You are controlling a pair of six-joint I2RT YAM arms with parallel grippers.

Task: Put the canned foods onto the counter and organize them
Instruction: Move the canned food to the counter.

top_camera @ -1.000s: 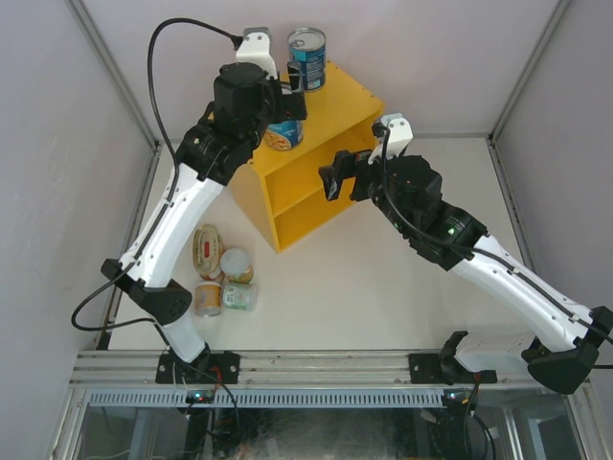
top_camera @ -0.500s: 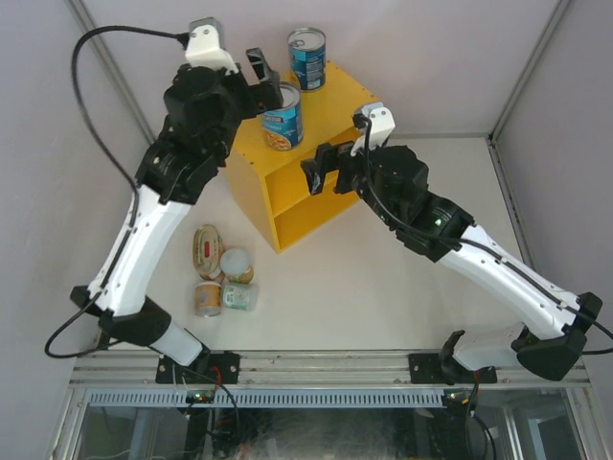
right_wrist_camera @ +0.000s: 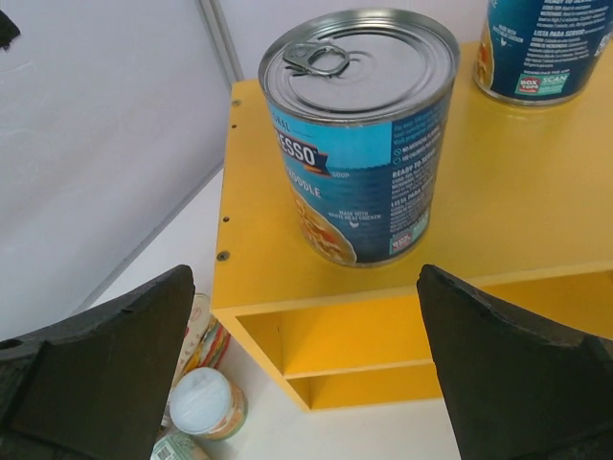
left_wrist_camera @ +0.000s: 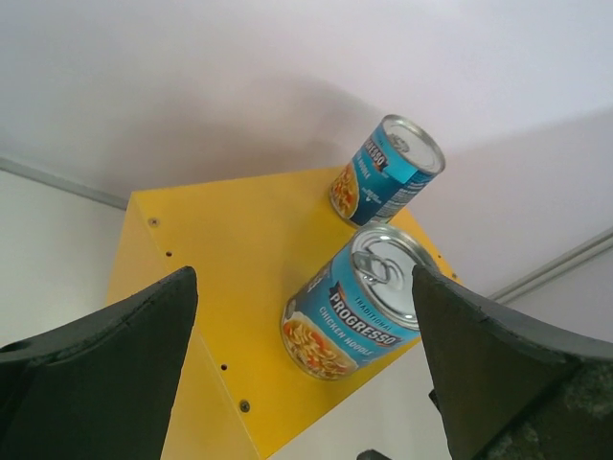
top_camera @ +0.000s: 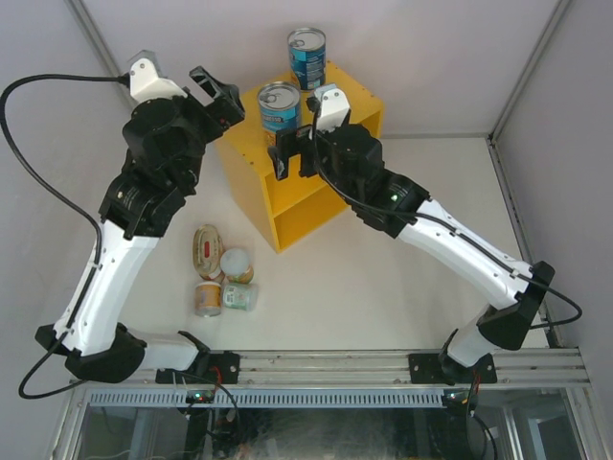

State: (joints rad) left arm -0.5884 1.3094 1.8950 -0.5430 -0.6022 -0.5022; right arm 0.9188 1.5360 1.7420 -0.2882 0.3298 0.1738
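- Closest to the arm bases, four tins cluster on the left part of the white surface point(top_camera: 383, 278).
- At the front of that cluster, the front-left small can point(top_camera: 208, 298) and the front-right small can point(top_camera: 240, 296) sit just beside each other. Whether they stand or lie I cannot tell.
- Just behind them is the pale-lidded can point(top_camera: 237, 264), lid up. The oval tin point(top_camera: 207, 251), with a red and yellow label, lies flat just beside it on the left.
- Farther back stands the yellow shelf unit point(top_camera: 251, 187), turned corner-on to the arms, its open front showing one inner shelf.
- The right end effector point(top_camera: 295, 151) hovers at the front edge of the unit's top. Its fingers are spread wide and grip nothing. In its wrist view the near blue can sits ahead of the fingers, apart from both.
- The near blue can point(top_camera: 280, 105) stands upright on the unit's top surface near the front edge, pull-tab lid up, with "Progresso" on the label.
- The left end effector point(top_camera: 218, 94) hangs just off the unit's left corner, fingers spread wide and holding nothing.
- The far blue can point(top_camera: 306, 57) stands upright at the back corner of the same top, apart from the near one.
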